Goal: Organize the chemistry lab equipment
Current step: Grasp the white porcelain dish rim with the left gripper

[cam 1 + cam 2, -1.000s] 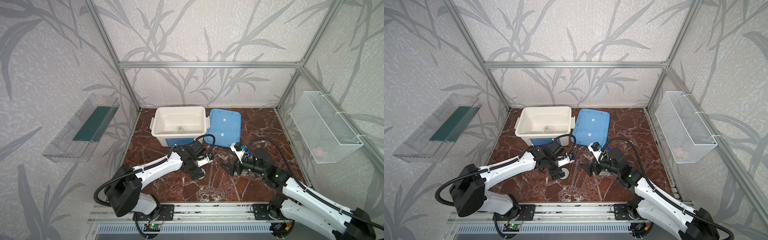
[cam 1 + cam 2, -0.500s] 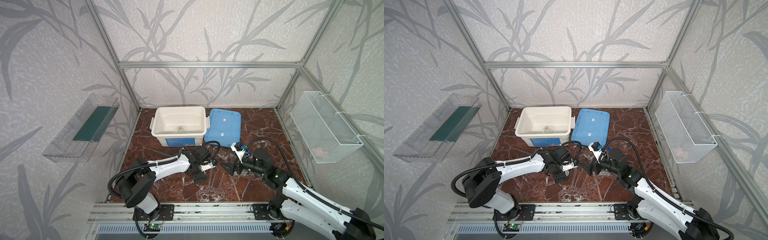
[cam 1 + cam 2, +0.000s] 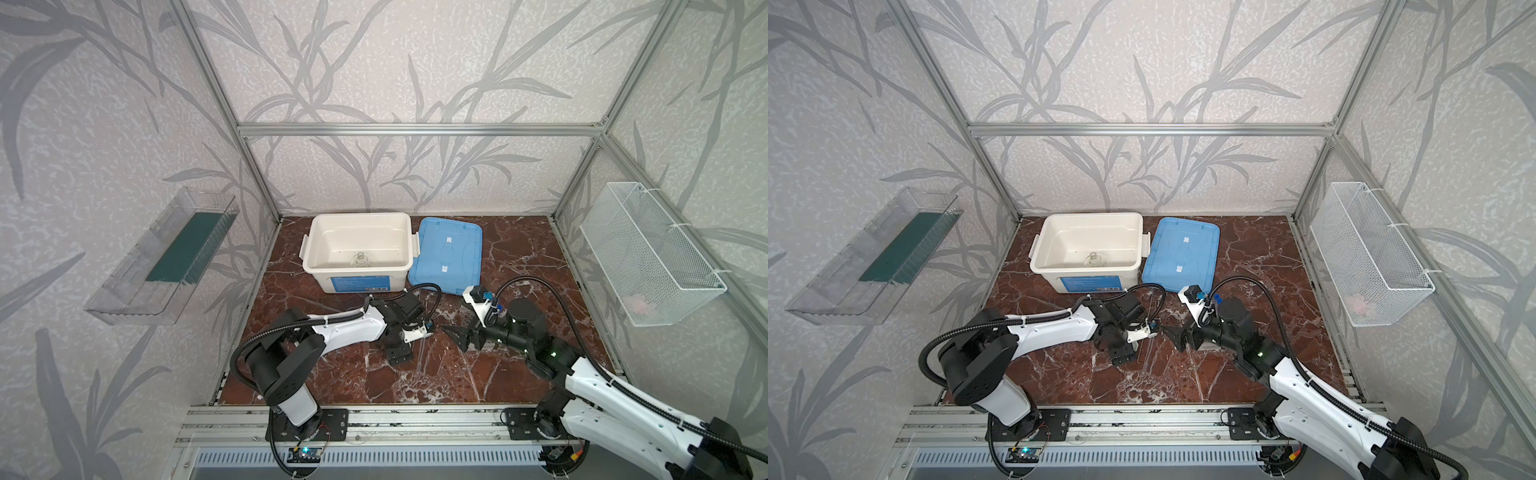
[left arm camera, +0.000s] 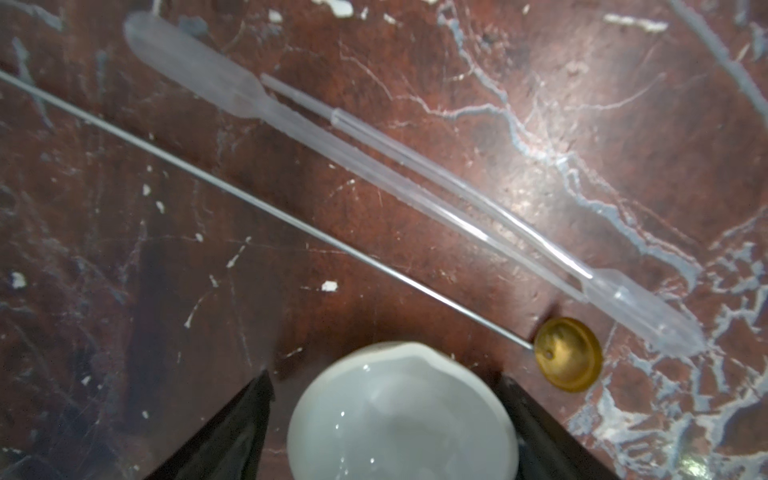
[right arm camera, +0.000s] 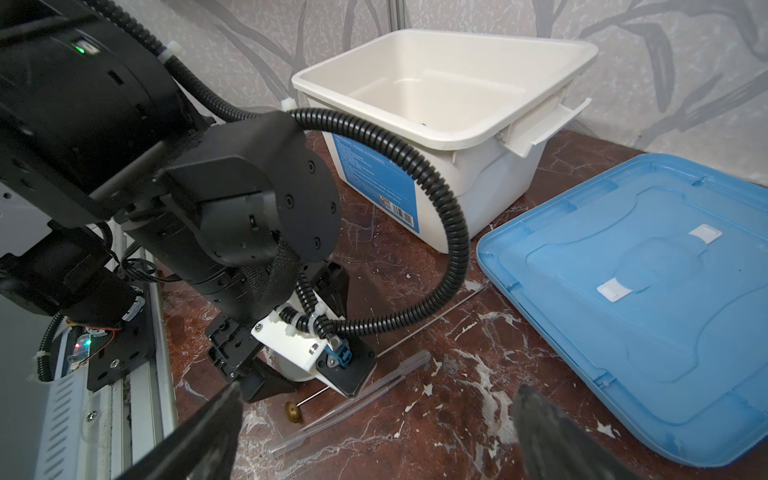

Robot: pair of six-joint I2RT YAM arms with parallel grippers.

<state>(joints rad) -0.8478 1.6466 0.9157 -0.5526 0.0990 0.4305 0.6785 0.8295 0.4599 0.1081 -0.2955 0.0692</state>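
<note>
Mia: Where is the white round dish?

Tom: It sits on the dark red counter with white veins, a little toward 6 o'clock from the middle. It is smooth and shiny, with small bright spots of light inside.

Mia: Is the left claw holding it?

Tom: No. The claw is spread, with one black finger on each side of the dish. On one side a thin gap shows. On the other I cannot tell if they touch.

Mia: What lies next to the dish?

Tom: Two clear droppers lie side by side, head to tail, each with a fat bulb at one end. A thin rod lies along them, a little apart. A small gold disc sits at its end, just beside the dish.

Mia: And the right claw?

Tom: It is spread wide with nothing in it, between 2 and 3 o'clock from the left claw.

Mia: Where is the small clear glass flask?

Tom: It stands inside the white box at 11 o'clock, close to the box's 6 o'clock wall. It has a round belly and a short neck. The blue lid lies flat at 3 o'clock from the box.
</note>
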